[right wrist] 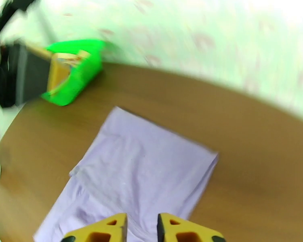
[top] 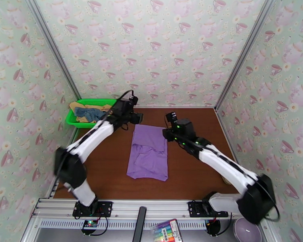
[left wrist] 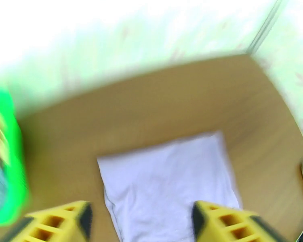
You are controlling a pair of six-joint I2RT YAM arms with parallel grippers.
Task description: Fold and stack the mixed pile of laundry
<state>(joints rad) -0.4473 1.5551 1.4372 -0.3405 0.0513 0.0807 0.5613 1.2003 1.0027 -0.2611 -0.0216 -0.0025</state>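
A purple T-shirt [top: 148,154] lies flat and partly folded in the middle of the brown table, also seen from the wrists [left wrist: 167,186] [right wrist: 139,174]. My left gripper [top: 137,117] hovers over its far left corner, jaws wide open and empty [left wrist: 141,218]. Above the shirt's far right corner, my right gripper [top: 167,132] has its fingers a small gap apart with nothing between them [right wrist: 142,226]. The slate-blue shirt [top: 89,113] and the tan-yellow one [top: 76,105] lie bunched in the green basket [top: 72,118].
The green mesh basket [right wrist: 76,69] [left wrist: 14,166] stands at the table's far left corner against the patterned wall. A marker box [top: 165,230] and a bowl [top: 246,230] sit below the table's near rail. Bare table surrounds the purple shirt.
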